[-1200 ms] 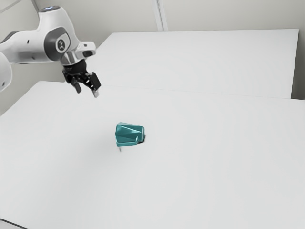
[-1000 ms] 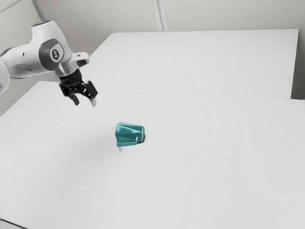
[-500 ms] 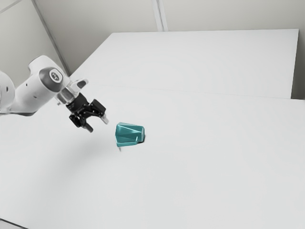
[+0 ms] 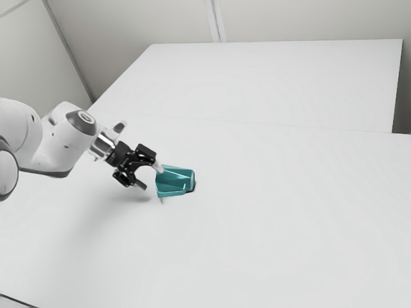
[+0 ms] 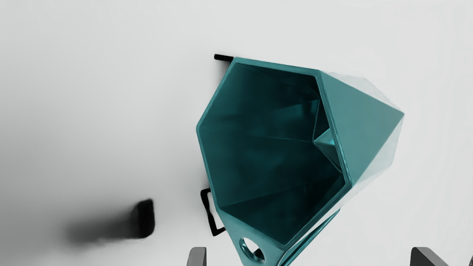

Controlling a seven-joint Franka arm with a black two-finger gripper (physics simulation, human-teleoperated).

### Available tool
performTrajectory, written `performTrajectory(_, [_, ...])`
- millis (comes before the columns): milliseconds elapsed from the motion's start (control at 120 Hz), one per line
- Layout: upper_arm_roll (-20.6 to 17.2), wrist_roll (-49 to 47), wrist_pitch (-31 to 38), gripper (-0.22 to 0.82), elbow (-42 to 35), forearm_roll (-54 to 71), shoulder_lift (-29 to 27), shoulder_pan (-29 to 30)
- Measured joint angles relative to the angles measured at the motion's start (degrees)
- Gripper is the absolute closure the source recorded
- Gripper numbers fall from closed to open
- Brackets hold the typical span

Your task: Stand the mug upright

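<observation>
lying on its side, the teal mug (image 4: 174, 182) sits just ahead of the released, spread pincer (image 4: 151, 178), mouth toward it.

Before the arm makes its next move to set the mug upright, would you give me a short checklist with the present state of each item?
1. Gripper open: ok, its fingers stand wide apart.
2. Mug upright: not ok, it lies on its side on the table.
3. Mug's mouth facing the gripper: ok, the wrist view looks into it.
4. Mug held: not ok, the fingers are not closed on it from two sides.
5. Nearer fingertip free of the rim: cannot tell, they overlap in the exterior view, but contact is unclear.
</observation>
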Motion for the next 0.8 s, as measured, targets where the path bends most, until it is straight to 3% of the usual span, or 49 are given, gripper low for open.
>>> performTrajectory(558, [-0.1, 6.3, 0.0, 0.01, 2.2, -5.0, 2.8, -0.3])
performTrajectory(675, [-0.1, 7.0, 0.0, 0.16, 1.3, -6.1, 2.8, -0.3])
performTrajectory(800, [-0.1, 7.7, 0.0, 0.41, 0.7, -7.0, 2.8, 0.0])
